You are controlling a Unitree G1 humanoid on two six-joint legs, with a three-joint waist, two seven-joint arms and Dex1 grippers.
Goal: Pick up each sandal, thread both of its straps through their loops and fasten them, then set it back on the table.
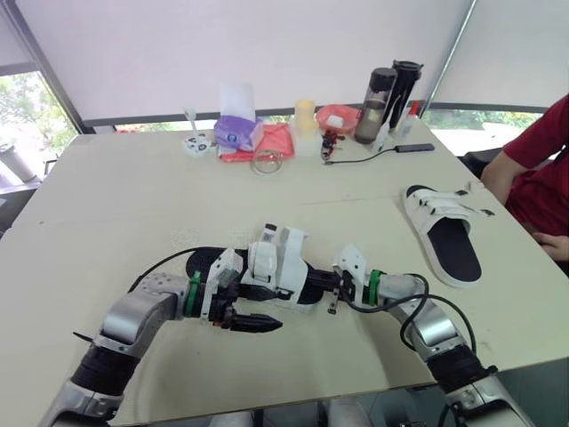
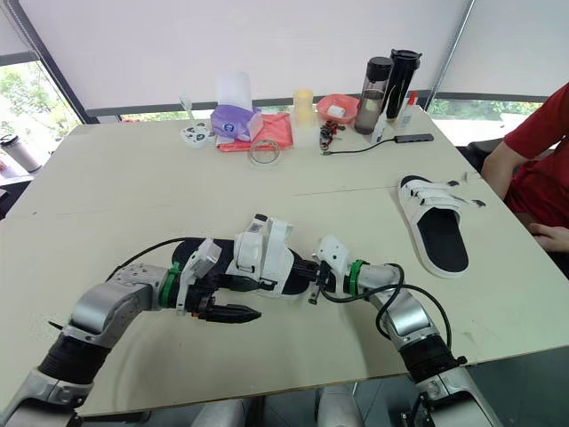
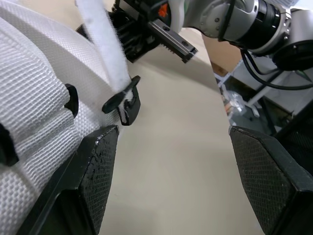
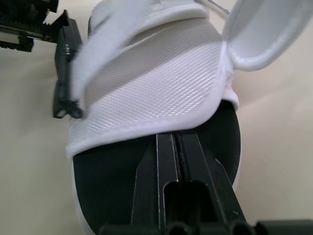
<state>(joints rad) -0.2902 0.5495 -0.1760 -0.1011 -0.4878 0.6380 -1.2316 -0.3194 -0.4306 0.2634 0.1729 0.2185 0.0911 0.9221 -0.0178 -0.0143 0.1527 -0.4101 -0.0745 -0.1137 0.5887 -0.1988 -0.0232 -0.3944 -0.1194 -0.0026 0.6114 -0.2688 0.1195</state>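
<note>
Left eye view: 2nd sandal nr person.

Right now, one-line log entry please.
left gripper open beside near sandal | right gripper shut over its sole | far sandal on table

Both our arms bent inward, grippers facing each other

Our left arm reached in from the left with its forearm lying low and level. Its wrist was turned so the left gripper pointed to the right, and its two black fingers were spread wide apart. Our right arm was bent sharply at the elbow, with the forearm aimed back to the left. The right gripper had its fingers pressed together side by side, near the left gripper.
</note>
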